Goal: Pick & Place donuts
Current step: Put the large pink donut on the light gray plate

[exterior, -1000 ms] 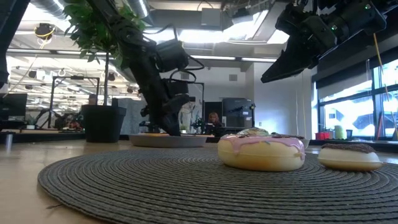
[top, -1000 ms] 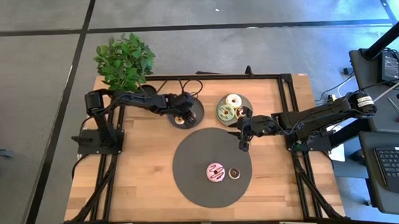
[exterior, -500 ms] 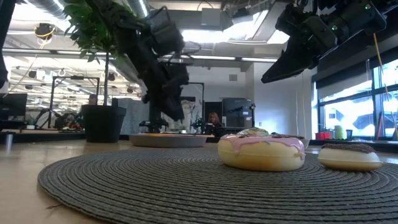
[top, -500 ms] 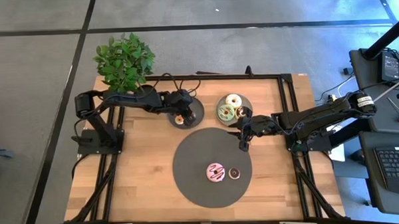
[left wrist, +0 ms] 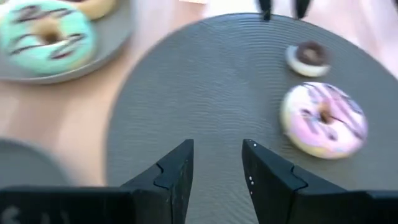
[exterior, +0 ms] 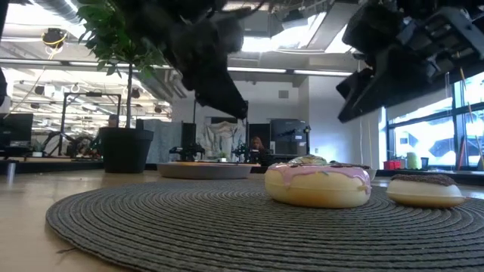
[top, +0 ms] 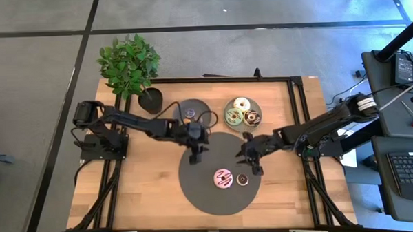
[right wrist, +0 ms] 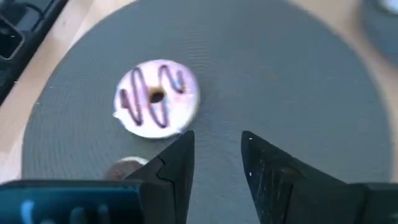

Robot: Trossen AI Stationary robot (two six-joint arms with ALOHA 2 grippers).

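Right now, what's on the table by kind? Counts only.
Donuts: 7 visible (2 on the mat, 3 on the right plate, 2 on the left plate)
Grey plates: 2, right plate and left plate
Dark round mat: 1
Potted plant: 1
Total: 11

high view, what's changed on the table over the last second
The left gripper left the grey plate by the plant, leaving a donut there, and swung over the dark mat, empty and open. The right gripper moved down over the mat toward the chocolate donut, also empty. The pink donut, the chocolate one and the three on the other plate stayed put.
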